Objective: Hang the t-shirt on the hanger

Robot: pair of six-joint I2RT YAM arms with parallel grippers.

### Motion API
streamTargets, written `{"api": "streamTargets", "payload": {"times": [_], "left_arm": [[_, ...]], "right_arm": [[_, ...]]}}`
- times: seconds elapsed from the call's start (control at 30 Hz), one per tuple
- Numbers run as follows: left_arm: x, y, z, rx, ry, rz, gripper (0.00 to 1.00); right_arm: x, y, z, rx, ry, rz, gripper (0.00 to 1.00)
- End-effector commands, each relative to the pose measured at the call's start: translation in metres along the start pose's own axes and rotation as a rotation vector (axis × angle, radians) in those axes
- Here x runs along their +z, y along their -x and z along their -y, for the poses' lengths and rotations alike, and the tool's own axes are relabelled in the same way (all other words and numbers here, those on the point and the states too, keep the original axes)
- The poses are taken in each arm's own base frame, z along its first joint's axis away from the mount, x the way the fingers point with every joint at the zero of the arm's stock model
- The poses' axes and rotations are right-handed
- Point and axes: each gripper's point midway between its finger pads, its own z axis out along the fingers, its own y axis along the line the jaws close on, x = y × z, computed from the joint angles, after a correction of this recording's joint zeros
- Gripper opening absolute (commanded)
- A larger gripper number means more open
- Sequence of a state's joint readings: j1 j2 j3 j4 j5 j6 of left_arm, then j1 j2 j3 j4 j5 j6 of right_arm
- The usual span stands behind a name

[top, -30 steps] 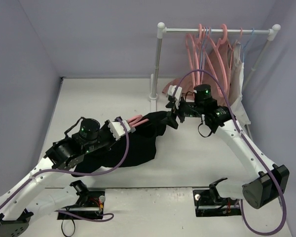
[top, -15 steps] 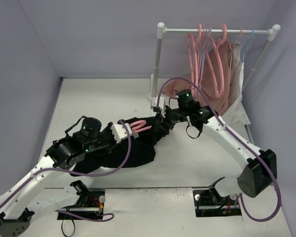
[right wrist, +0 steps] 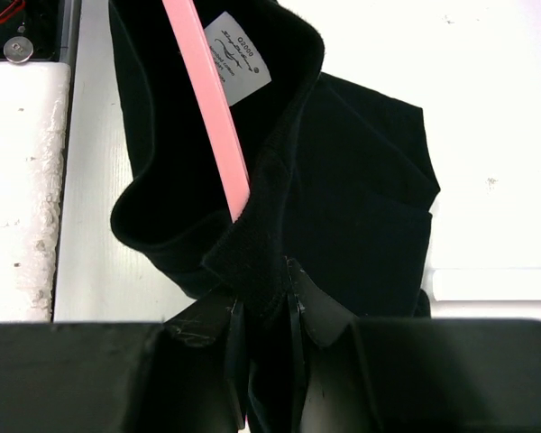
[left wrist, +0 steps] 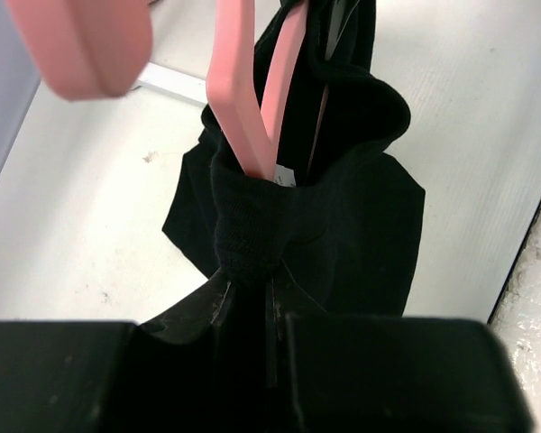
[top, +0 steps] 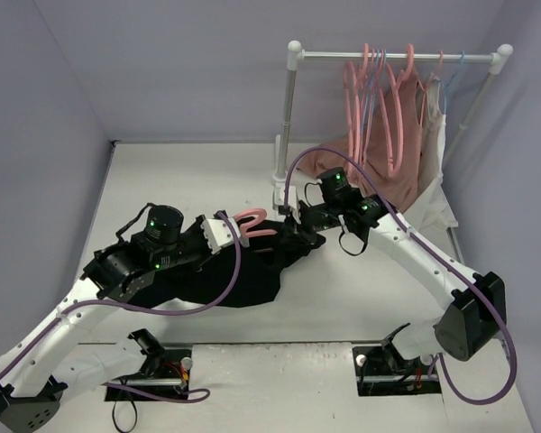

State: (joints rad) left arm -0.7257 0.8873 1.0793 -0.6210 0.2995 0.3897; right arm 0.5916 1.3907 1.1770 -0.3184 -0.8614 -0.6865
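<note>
1. Reaching in from opposite sides over the middle of the worktop, the left end effector and right end effector each pinch the t-shirt at its neckband.
2. It sags black and bunched between them, the pink hanger poking out of the neck.

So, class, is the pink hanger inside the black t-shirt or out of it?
Partly in: the hanger enters the neck of the t-shirt; its hook is outside.

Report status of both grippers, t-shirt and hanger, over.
Left gripper shut on t-shirt collar. Right gripper shut on collar too. Hanger arm inside the neck, hook outside. Nothing blocking in view.
</note>
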Motion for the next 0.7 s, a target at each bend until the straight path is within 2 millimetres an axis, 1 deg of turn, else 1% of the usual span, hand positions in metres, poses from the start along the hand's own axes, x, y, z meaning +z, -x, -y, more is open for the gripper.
{"api": "streamTargets", "payload": {"times": [0.0,0.17,0.33,0.4,0.43,0.47,0.5,0.57,0.63,0.67], "left_arm": [[-0.003,0.048,0.006,0.032,-0.074,0.163,0.00],[-0.001,0.052,0.010,0.032,-0.104,0.176,0.00],[0.003,0.054,0.017,0.025,-0.152,0.183,0.00],[0.003,0.054,0.016,0.030,-0.145,0.182,0.00],[0.002,0.054,0.015,0.031,-0.143,0.185,0.00],[0.000,0.056,0.014,0.036,-0.136,0.192,0.00],[-0.002,0.058,0.014,0.039,-0.133,0.199,0.00],[-0.004,0.057,0.010,0.041,-0.111,0.195,0.00],[-0.006,0.054,0.003,0.034,-0.070,0.181,0.00],[-0.008,0.050,-0.004,0.023,-0.032,0.169,0.03]], "right_arm": [[-0.014,0.051,0.006,-0.087,-0.050,0.128,0.14],[-0.013,0.053,0.005,-0.088,-0.046,0.130,0.20],[-0.010,0.054,0.007,-0.080,-0.040,0.129,0.20],[-0.010,0.053,0.006,-0.080,-0.036,0.130,0.15],[-0.010,0.053,0.006,-0.080,-0.036,0.129,0.14],[-0.009,0.052,0.006,-0.078,-0.035,0.126,0.03],[-0.009,0.052,0.006,-0.079,-0.036,0.127,0.00],[-0.009,0.052,0.004,-0.077,-0.028,0.129,0.00],[-0.011,0.051,0.006,-0.071,-0.042,0.127,0.00],[-0.014,0.051,0.008,-0.063,-0.053,0.128,0.00]]}}
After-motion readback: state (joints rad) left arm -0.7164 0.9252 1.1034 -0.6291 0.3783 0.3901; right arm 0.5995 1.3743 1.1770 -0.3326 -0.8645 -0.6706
